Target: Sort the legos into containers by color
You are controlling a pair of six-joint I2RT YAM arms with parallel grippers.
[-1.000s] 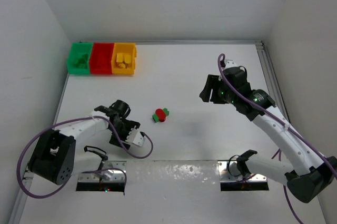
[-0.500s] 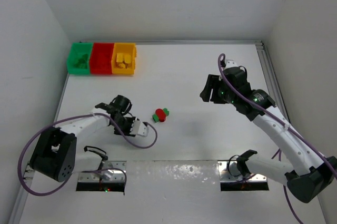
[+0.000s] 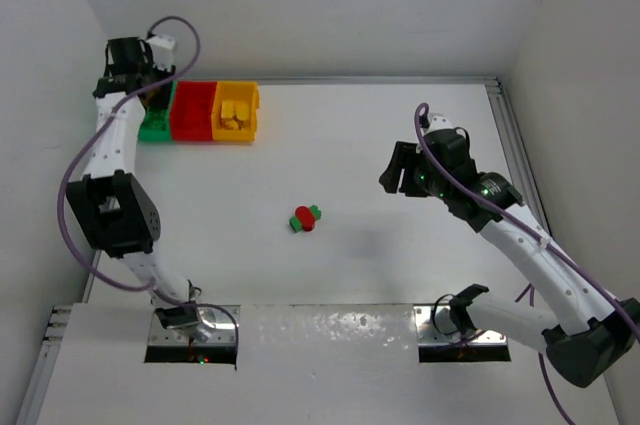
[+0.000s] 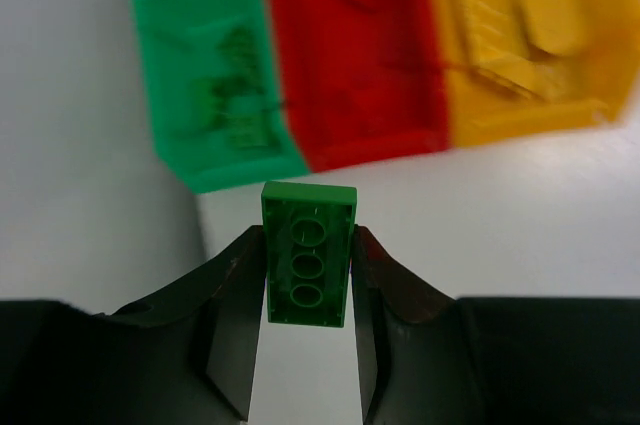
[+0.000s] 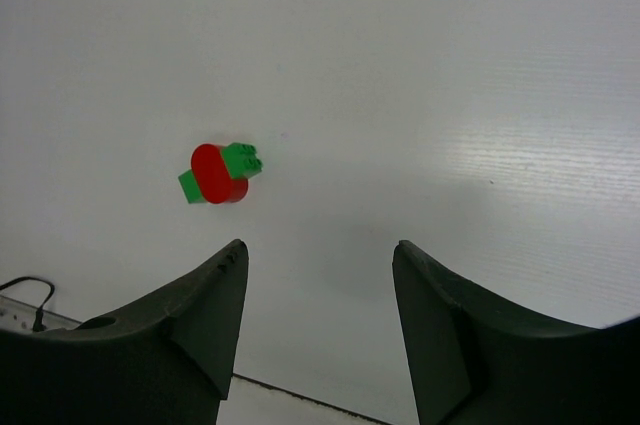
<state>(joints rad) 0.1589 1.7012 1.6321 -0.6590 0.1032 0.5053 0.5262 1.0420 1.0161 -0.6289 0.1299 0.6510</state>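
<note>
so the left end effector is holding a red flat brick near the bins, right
No, the brick is green, not red: the left wrist view shows the left end effector holding a green flat brick near the bins.

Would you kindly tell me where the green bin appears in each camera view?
Top external: upper left, the green bin partly under the left arm.
Left wrist: upper left, the green bin just beyond the held green brick.
Right wrist: not in it.
Shared landmark: the red bin joined to its side.
</note>
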